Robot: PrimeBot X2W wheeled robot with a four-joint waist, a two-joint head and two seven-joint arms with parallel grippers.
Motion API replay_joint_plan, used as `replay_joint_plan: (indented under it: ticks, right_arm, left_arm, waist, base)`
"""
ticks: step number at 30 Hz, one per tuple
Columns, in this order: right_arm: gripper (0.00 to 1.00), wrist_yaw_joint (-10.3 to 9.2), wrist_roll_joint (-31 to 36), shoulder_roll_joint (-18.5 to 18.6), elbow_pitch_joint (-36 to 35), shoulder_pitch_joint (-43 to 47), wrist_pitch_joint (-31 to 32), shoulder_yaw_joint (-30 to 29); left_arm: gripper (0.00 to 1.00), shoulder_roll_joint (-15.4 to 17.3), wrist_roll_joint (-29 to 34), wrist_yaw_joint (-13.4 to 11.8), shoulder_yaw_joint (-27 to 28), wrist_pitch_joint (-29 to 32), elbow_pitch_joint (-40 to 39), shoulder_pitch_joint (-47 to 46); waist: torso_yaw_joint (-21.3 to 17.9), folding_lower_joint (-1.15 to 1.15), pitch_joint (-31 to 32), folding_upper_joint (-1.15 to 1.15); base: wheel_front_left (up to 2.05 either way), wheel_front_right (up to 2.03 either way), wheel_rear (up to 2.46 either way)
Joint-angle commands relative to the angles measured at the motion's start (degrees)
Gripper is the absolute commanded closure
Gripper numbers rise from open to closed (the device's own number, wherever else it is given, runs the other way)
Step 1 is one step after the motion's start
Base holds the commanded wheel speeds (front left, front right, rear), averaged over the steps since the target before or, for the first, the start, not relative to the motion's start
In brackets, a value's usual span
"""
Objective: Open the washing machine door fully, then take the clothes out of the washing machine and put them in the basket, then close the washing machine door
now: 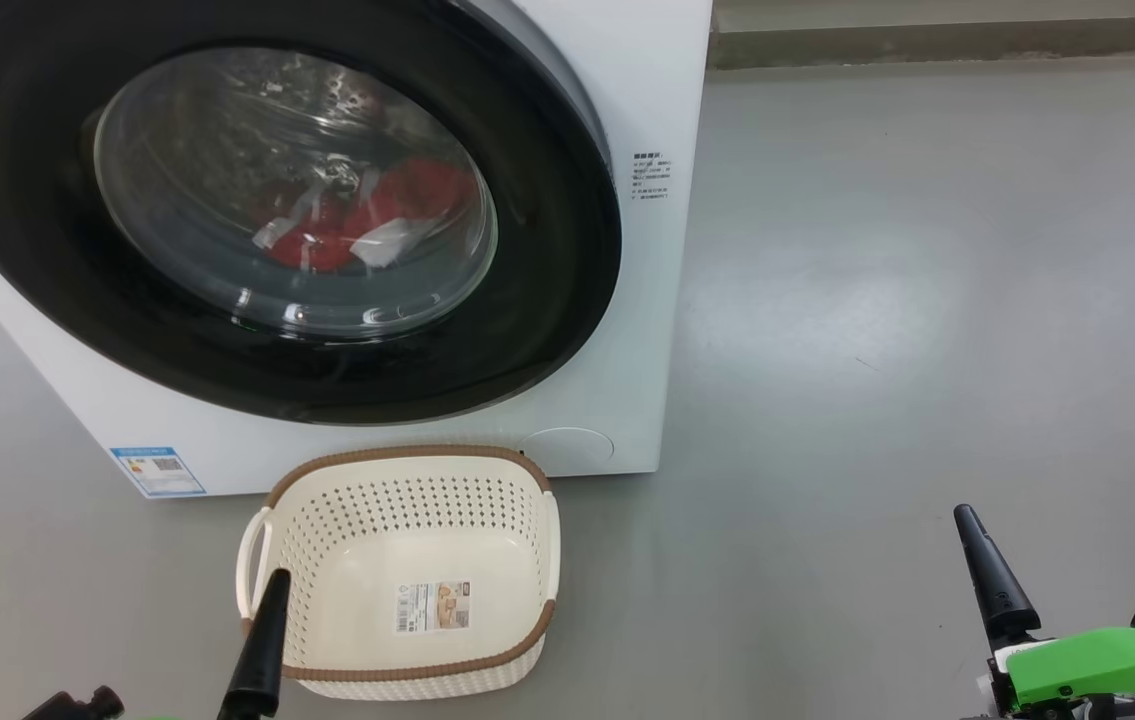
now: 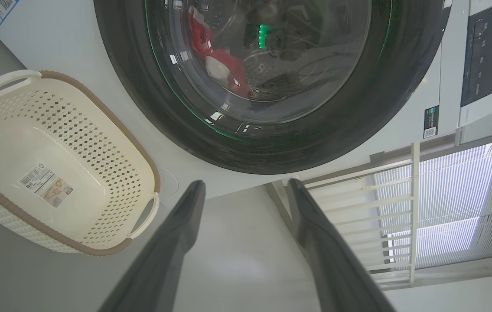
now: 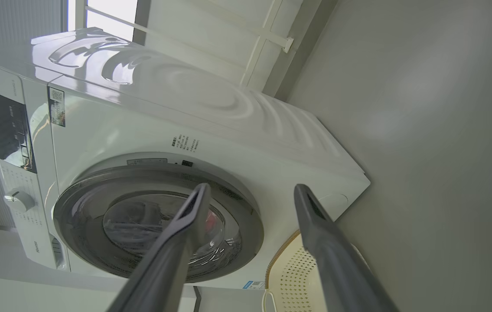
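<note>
The white washing machine (image 1: pixel 627 100) fills the upper left of the head view. Its washing machine door (image 1: pixel 547 300), with black rim and glass bowl, stands slightly ajar. Red and white clothes (image 1: pixel 407 200) show through the glass inside the drum. The cream basket (image 1: pixel 407 465) stands on the floor just before the machine, holding nothing but its paper label. One left finger (image 1: pixel 267 630) pokes up over the basket's near left corner. A right finger (image 1: pixel 992 575) stands far to the right above the floor. My left gripper (image 2: pixel 246 184) and right gripper (image 3: pixel 251 187) are both open and hold nothing, short of the door.
Bare grey floor (image 1: pixel 927 300) stretches to the machine's right, up to a wall base (image 1: pixel 927 40). A blue label (image 1: pixel 159 472) marks the machine's lower left corner. The control panel (image 3: pixel 7 125) and knob (image 3: pixel 18 201) sit beside the door. A white window frame (image 2: pixel 402 195) stands behind.
</note>
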State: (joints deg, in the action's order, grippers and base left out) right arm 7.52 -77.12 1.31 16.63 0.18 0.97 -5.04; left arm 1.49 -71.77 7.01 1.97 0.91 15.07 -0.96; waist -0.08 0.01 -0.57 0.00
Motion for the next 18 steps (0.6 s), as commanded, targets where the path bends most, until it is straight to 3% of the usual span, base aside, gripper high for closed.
replay_joint_plan:
  ticks: [1, 18]
  right_arm:
    - [0.0, 0.0, 2.67, 1.23, -1.89, -0.35, -0.93, 0.49]
    - [0.0, -0.01, 13.41, 2.25, -3.07, 0.48, -3.62, 2.16]
  left_arm:
    - [0.0, 0.82, 2.55, -0.16, 0.26, -0.77, -2.08, -0.39]
    - [0.0, 0.92, 15.97, -1.88, -1.6, -3.48, -4.05, -0.07]
  waist:
    - [0.02, -0.01, -0.07, 0.0]
    - [0.05, -0.01, -0.55, 0.0]
  base:
    - [0.0, 0.0, 0.0]
    - [0.0, 0.0, 0.0]
